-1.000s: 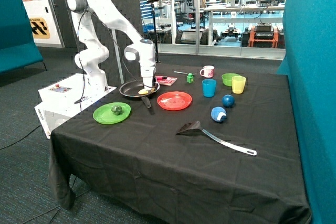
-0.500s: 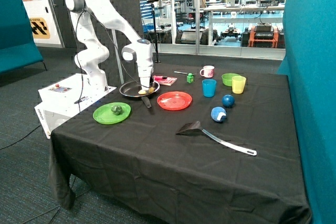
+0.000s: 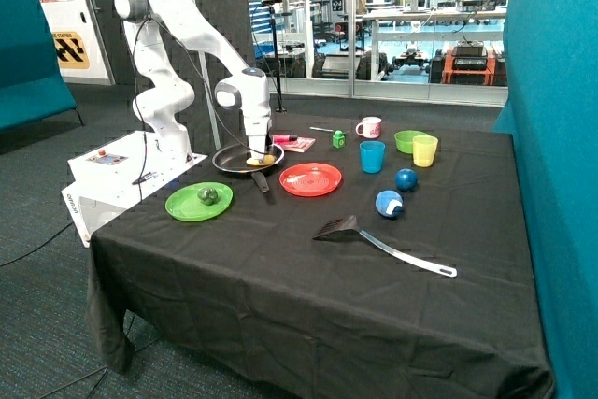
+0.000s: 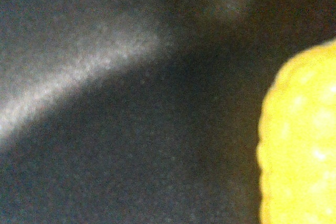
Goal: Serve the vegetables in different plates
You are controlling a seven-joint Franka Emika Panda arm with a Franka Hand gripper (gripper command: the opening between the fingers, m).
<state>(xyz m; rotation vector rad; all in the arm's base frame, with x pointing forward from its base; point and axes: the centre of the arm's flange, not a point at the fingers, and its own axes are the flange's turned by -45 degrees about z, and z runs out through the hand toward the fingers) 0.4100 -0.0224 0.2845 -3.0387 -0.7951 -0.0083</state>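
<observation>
The arm reaches down into the black frying pan (image 3: 245,159), its pincer (image 3: 257,153) low over the pan floor right by the pale yellow vegetable (image 3: 259,161) that lies in the pan; whether the pincer is apart or together cannot be told. In the wrist view the yellow vegetable (image 4: 299,140) fills one edge, bumpy-skinned, against the dark pan floor (image 4: 131,129). The dark green vegetable (image 3: 207,195) sits on the bright green plate (image 3: 183,206), near the bench edge closest to the robot base. The red-orange plate (image 3: 310,179) lies just beside the pan with nothing on it. So one vegetable is served and the yellow one is not. Further along the black-clothed bench (image 3: 280,277) are a blue cup (image 3: 372,156), two blue balls (image 3: 389,204) and a black spatula (image 3: 338,227).
</observation>
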